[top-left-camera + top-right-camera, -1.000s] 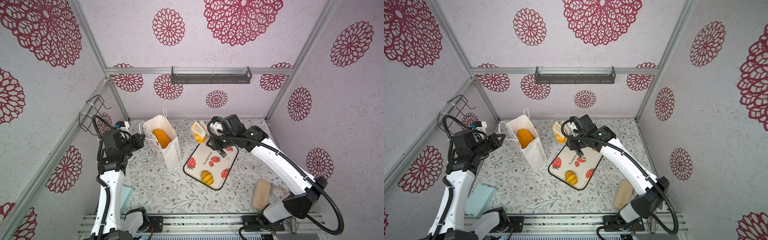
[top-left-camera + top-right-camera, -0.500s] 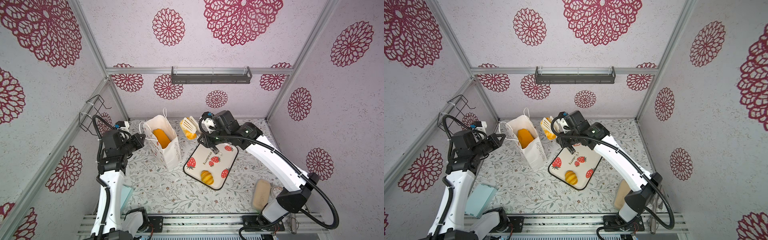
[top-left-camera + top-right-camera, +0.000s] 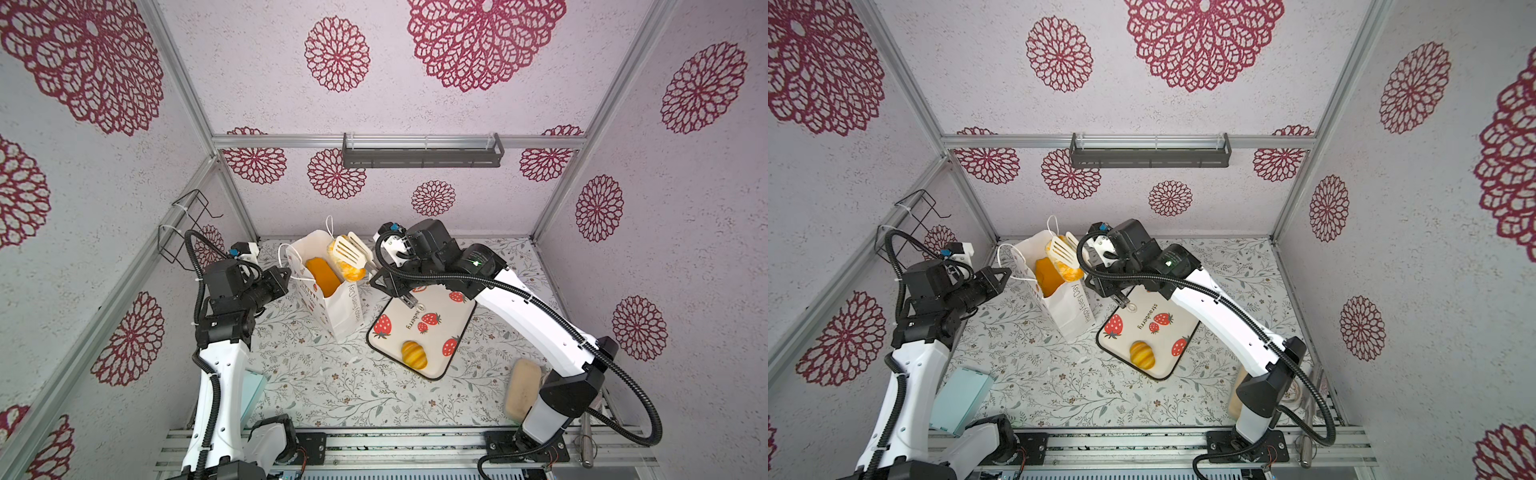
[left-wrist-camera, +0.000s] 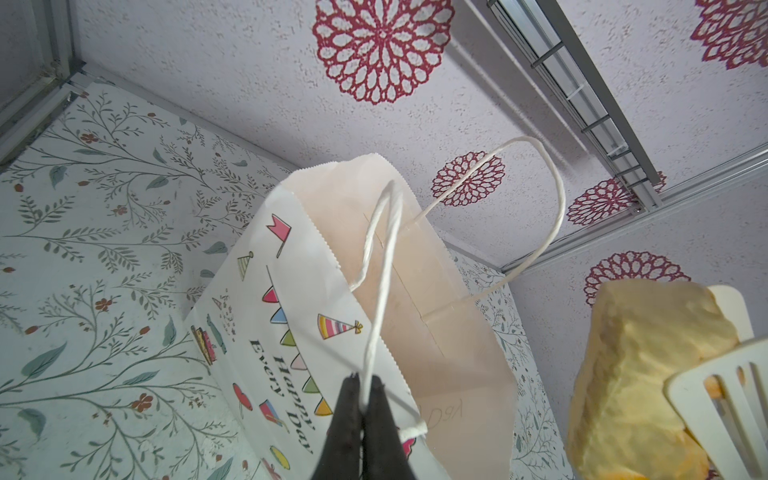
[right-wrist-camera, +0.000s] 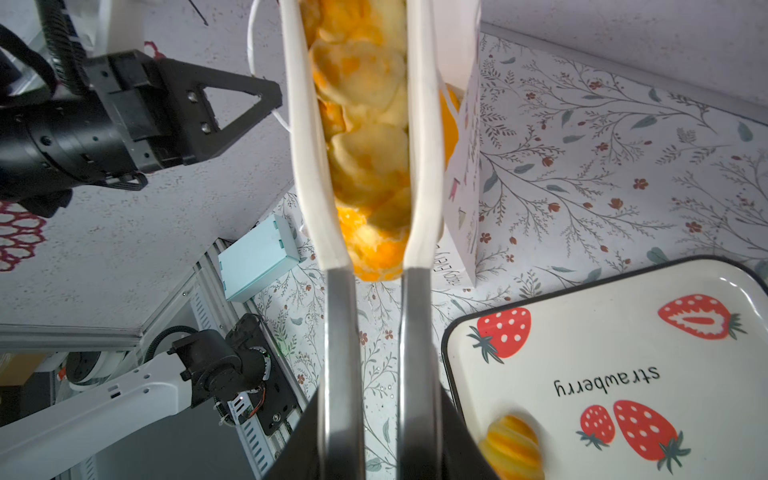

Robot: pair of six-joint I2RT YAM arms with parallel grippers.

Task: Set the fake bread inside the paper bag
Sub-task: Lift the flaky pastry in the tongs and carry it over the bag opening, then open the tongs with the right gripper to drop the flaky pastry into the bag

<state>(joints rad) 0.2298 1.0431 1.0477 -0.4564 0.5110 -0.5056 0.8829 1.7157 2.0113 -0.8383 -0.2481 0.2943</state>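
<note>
The long, lumpy golden loaf [image 5: 365,145] hangs clamped between the two white blades of the tongs [image 3: 351,249], at the tray-side rim of the paper bag [image 3: 340,307]. We cannot tell whether it is fully over the opening. One orange piece [image 3: 322,278] already lies inside the bag. A ridged roll [image 3: 413,354] waits on the tray [image 5: 582,332], which sits just beside the bag on the flowered surface [image 3: 332,386].

Our right pincer [image 5: 380,440] is narrow, squeezing the steel handles of the tongs together. Our left pincer [image 4: 363,399] is pinched tight on the near cord handle [image 4: 382,291], drawing that wall outward so the mouth gapes.

We judge the step in hand to be the drop. To do it well, we should carry the loaf in over the middle of the mouth and point its lower end into the gap beside the orange piece. Only then should we ease the squeeze, with the cord taut so the bag neither folds nor tips. The loaf is long, so a release at the rim could leave it perched on the paper edge.

The bag's front reads "Happy", "Every", "Day" beside coloured bunting and party hats. The tray reads "strawberry" among red berries. Faint marks inside the bag are too dim to read.
</note>
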